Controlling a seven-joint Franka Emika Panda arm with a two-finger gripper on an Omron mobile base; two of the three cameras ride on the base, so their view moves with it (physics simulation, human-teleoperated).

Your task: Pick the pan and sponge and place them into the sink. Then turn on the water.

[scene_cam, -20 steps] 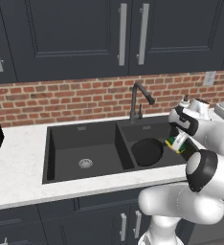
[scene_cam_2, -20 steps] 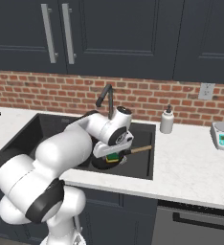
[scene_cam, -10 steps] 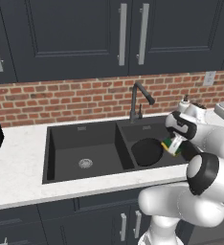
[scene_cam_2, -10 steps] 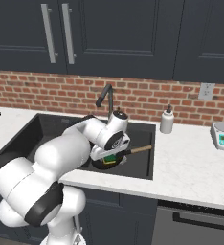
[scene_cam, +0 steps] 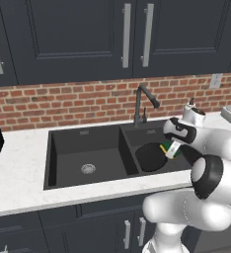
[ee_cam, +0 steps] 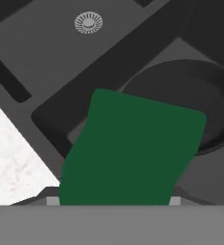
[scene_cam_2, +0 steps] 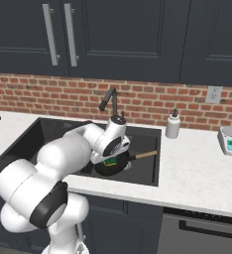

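Note:
The green-and-yellow sponge (scene_cam: 167,148) hangs between the fingers of my gripper (scene_cam: 172,150), which is shut on it just above the right basin of the black sink (scene_cam: 83,148). In the hand view the sponge (ee_cam: 133,153) shows as a big green face that hides the fingertips. The black pan (scene_cam: 148,157) lies in that right basin directly under the sponge, with its tan wooden handle (scene_cam_2: 145,155) leaning up toward the sink's right rim. In the hand view, the pan (ee_cam: 205,100) lies past the sponge. The dark gooseneck faucet (scene_cam: 143,101) stands behind the basins, with no stream from its spout.
A white soap dispenser (scene_cam_2: 173,125) stands on the counter right of the sink, and a small scale (scene_cam_2: 231,140) sits farther right. The left basin holds just its silver drain (scene_cam: 88,168). Brick wall and dark cabinets rise behind.
My gripper has carried the sponge a little left over the right basin. The pan has stayed put.

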